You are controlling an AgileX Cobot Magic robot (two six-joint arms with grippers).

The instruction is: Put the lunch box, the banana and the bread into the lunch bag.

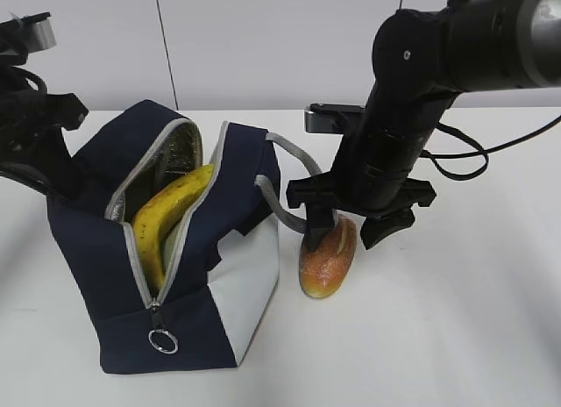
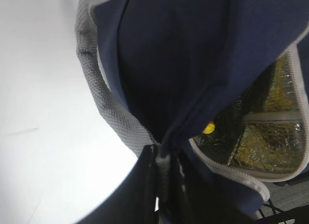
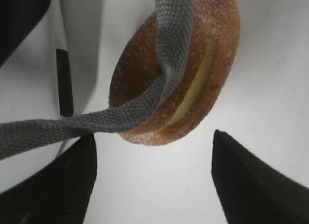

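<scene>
While the white bench (image 1: 456,337) fills the frame, the navy lunch bag (image 1: 105,275) stands at lower left of the exterior view, unzipped, its ring pull (image 1: 162,340) hanging at the front. The banana (image 1: 166,218) leans inside the opening, its tip rising against the silver lining (image 2: 270,137). A grey strap handle (image 3: 159,84) drapes from the bag across the bread (image 1: 328,258), which lies on the bench just right of the bag, at frame centre. The right tool (image 1: 355,232) hovers over the bread, fingers spread to either side. The left tool (image 2: 161,190), at upper left, is pressed together on the bag's fabric edge. The lunch box cannot be made out.
</scene>
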